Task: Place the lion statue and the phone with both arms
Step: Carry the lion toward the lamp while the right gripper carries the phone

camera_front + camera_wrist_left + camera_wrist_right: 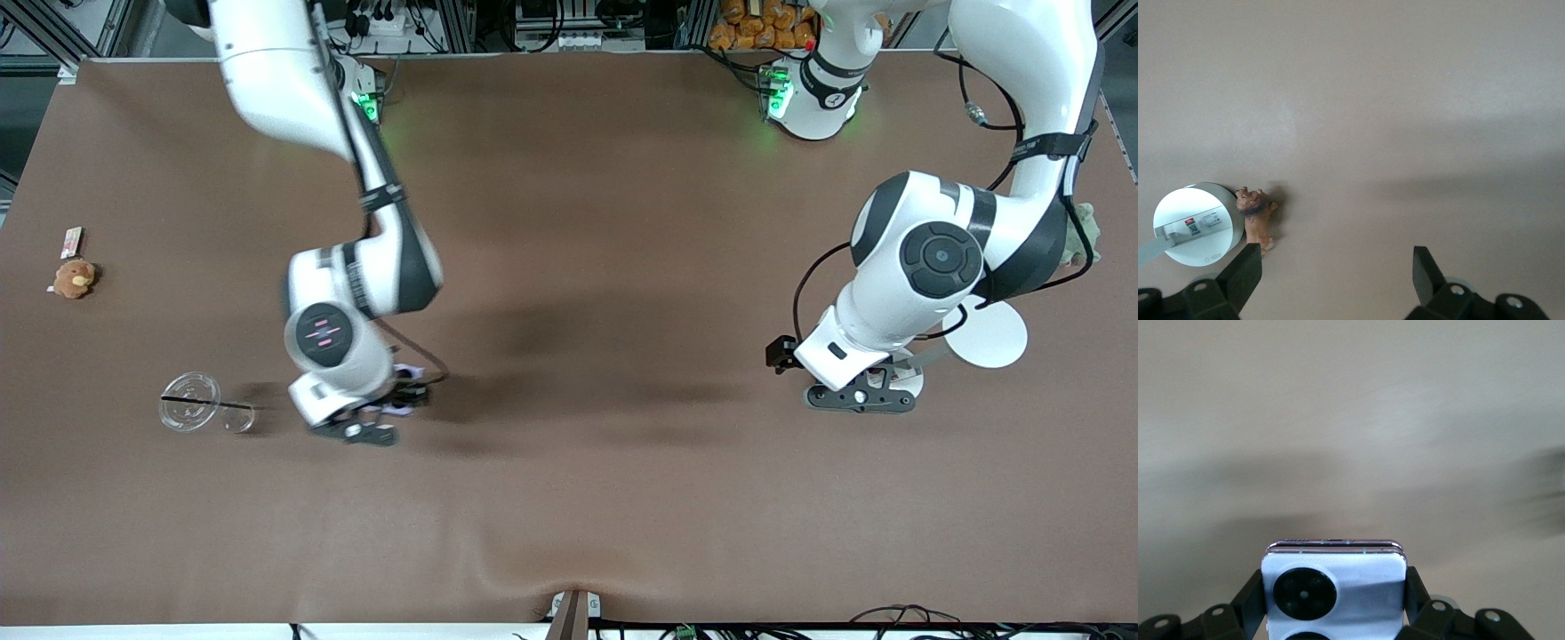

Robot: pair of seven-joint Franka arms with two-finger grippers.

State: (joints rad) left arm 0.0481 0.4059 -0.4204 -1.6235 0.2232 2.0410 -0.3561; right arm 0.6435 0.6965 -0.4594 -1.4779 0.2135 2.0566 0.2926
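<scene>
The phone (1335,590), a square lavender flip phone with round black circles on its face, is clamped between the fingers of my right gripper (1335,603). In the front view that gripper (391,411) hangs over the table beside a clear cup, with a bit of the phone (404,394) showing. The lion statue (1257,220), small and reddish-brown, lies on the table against a white round lid (1198,223). My left gripper (1336,267) hovers open high above, the lion beyond one fingertip (1245,272) and outside the gap. In the front view the left gripper (861,397) hides the lion.
A clear plastic cup (191,402) lies on its side toward the right arm's end. A round orange-brown plush (74,278) and a small card (71,242) sit at that table edge. A white disc (989,338) and a green plush (1086,233) lie under the left arm.
</scene>
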